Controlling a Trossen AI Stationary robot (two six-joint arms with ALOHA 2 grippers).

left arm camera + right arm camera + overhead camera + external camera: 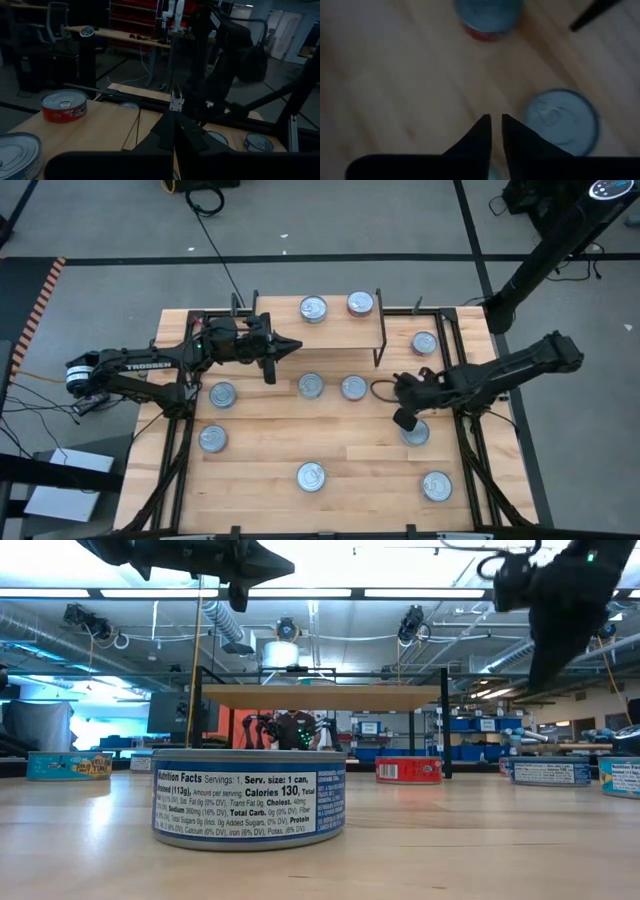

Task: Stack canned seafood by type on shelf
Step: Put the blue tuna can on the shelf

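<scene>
High view shows the shelf (330, 330) at the far middle of the counter (260, 450), its light-wood board carrying two tins side by side: a silver-topped can (313, 308) and a red-rimmed can (360, 304). The other canned seafood lies spread over the counter below and around it. Two cans (311, 385) (353, 387) sit just in front of the shelf, close together. One can (424, 342) stands to the right of the shelf near the counter's far right rail. On the left side are two more, one (222, 394) above the other (212, 439). A can (311, 476) sits near the front edge at the middle, and another (436, 486) at the front right. One more can (416, 432) lies partly under the right arm.

From the low view, a dark-blue-labelled can (248, 796) stands closest, nutrition panel facing the camera, with the shelf (320, 697) behind it and a red can (408, 770) beneath the board near its right legs.

The right gripper (403, 402) hangs over the counter between the pair of middle cans and the can under its arm; in the right wrist view its fingers (479, 131) stand slightly parted with a narrow gap, holding nothing. The left gripper (292, 346) points along the shelf's front left edge, fingers pressed together and empty.
</scene>
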